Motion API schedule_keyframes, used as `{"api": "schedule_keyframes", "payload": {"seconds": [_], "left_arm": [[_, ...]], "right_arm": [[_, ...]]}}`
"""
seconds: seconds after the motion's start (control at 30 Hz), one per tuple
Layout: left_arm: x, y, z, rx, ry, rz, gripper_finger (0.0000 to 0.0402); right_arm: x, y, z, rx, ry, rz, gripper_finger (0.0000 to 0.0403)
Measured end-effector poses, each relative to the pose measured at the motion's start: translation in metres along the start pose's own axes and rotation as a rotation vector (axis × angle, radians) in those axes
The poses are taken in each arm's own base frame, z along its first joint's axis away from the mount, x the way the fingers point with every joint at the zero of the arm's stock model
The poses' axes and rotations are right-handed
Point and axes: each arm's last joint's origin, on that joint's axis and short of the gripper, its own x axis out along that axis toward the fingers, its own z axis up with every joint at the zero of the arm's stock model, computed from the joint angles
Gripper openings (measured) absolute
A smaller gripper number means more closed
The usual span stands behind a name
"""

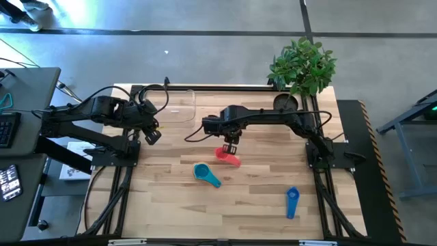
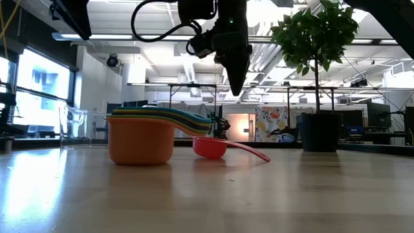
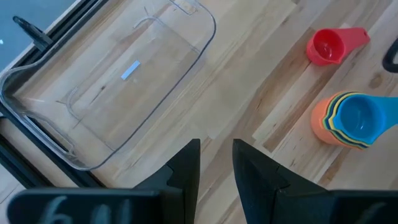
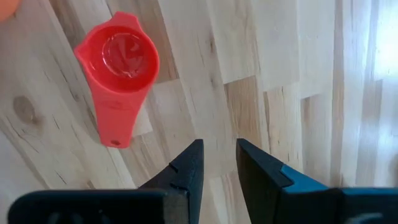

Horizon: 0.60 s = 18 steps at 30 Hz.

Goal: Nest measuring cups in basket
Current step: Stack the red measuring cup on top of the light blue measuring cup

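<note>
Red measuring cup (image 1: pixel 228 156) lies on the table (image 1: pixel 259 198) just below your right gripper (image 1: pixel 231 145), whose fingers sit slightly apart and empty, while the stacked cups (image 1: pixel 206 175) nearby show you only their teal top from above.

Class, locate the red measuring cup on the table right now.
In the high view, the red measuring cup lies near the table's centre, empty, directly under the right pincer, with the nested cup stack just beside it.
</note>
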Motion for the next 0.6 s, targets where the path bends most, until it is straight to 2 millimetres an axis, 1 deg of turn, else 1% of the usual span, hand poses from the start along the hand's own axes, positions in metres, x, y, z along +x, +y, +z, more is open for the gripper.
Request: {"api": "schedule_keyframes", "payload": {"seconds": [0.33, 0.43, 0.5, 0.6], "left_arm": [[0.000, 0.000, 0.000, -0.053, 0.000, 0.000, 0.0085], [0.000, 0.000, 0.000, -0.072, 0.000, 0.000, 0.0085], [0.000, 0.000, 0.000, -0.079, 0.000, 0.000, 0.0085], [0.000, 0.000, 0.000, -0.095, 0.000, 0.000, 0.0085]], "right_arm": [[0.003, -0.024, -0.001, -0.032, 0.055, 0.009, 0.0087], [0.004, -0.031, -0.002, -0.038, 0.078, 0.036, 0.0087], [0.002, -0.036, -0.004, -0.031, 0.076, 0.060, 0.0087], [-0.009, -0.044, -0.008, -0.013, 0.042, 0.068, 0.0087]]}}
